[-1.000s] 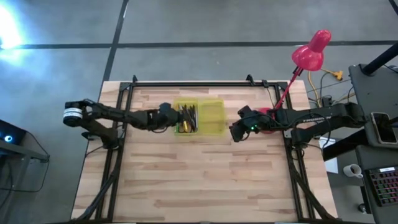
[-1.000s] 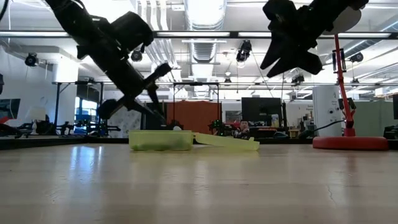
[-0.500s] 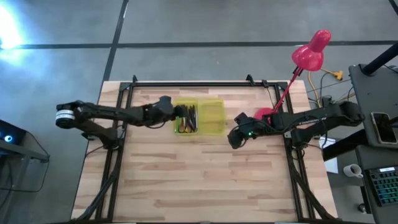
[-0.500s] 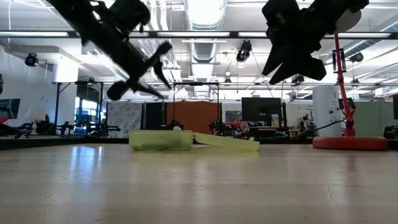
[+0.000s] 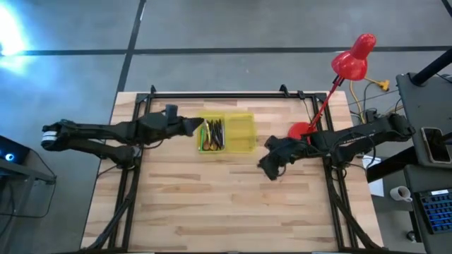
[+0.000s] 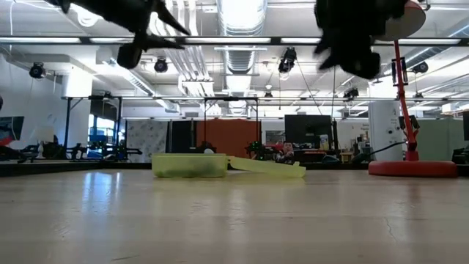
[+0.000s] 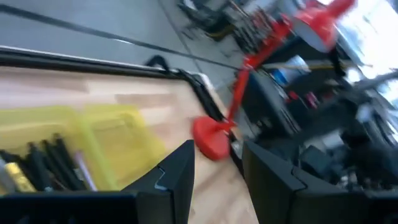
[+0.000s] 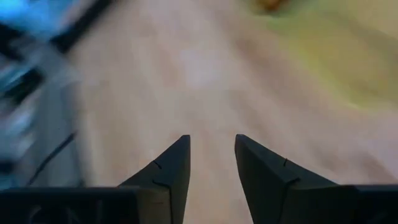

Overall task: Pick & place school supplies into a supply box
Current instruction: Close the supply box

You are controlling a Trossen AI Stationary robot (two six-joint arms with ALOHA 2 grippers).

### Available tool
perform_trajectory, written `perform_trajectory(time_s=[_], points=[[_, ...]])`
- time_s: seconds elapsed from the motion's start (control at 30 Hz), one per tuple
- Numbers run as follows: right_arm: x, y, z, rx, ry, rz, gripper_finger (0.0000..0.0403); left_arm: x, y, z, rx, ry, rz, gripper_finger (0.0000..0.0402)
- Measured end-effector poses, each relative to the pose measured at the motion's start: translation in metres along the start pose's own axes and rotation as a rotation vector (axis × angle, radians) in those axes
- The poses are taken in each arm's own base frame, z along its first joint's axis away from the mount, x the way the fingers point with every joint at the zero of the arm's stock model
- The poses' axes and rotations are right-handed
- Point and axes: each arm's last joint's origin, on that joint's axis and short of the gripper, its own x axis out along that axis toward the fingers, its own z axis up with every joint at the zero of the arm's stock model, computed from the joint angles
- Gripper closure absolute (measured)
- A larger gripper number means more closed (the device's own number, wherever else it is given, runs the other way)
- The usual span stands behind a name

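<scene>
The yellow-green supply box (image 5: 212,134) stands open at the table's far middle. Its lid (image 5: 241,133) lies flat to its right. Several dark pens (image 5: 215,130) lie inside, along with a yellow marker (image 7: 15,177) and a thin pink pen (image 7: 84,174). No red-handled scissors show. The box also shows in the low view (image 6: 189,165). My left gripper (image 5: 191,125) is open and empty, high up and just left of the box (image 7: 56,134). My right gripper (image 5: 268,167) is open and empty, right of the lid and nearer the front, above bare wood.
The pink-red desk lamp stands with its round base (image 5: 300,130) on the table's right side, just behind my right arm. Its head (image 5: 351,62) is beyond the far edge. Black frame rails (image 5: 134,176) run along the table's left, right and far sides.
My left gripper has risen. My right gripper has gone toward the table's near edge. The box and its contents have stayed in place.
</scene>
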Motion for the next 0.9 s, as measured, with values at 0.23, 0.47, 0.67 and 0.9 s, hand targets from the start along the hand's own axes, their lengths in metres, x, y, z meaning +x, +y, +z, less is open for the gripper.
perform_trajectory(time_s=[0.23, 0.47, 0.67, 0.9], points=[[-0.018, 0.035, 0.017, -0.312, -0.027, 0.476, 0.028, -0.024, -0.018, -0.014, 0.141, 0.102, -0.164, 0.0283], [0.01, -0.001, 0.001, -0.234, -0.141, 0.61, 0.0288, -0.031, -0.022, -0.036, 0.216, 0.11, -0.322, 0.0283], [0.005, -0.055, 0.011, -0.151, -0.258, 0.851, 0.0287, -0.032, 0.002, -0.036, 0.221, 0.073, -0.43, 0.0283], [-0.007, -0.071, 0.017, -0.133, -0.403, 0.792, 0.0291, -0.043, 0.038, -0.032, 0.16, 0.1, -0.491, 0.0283]])
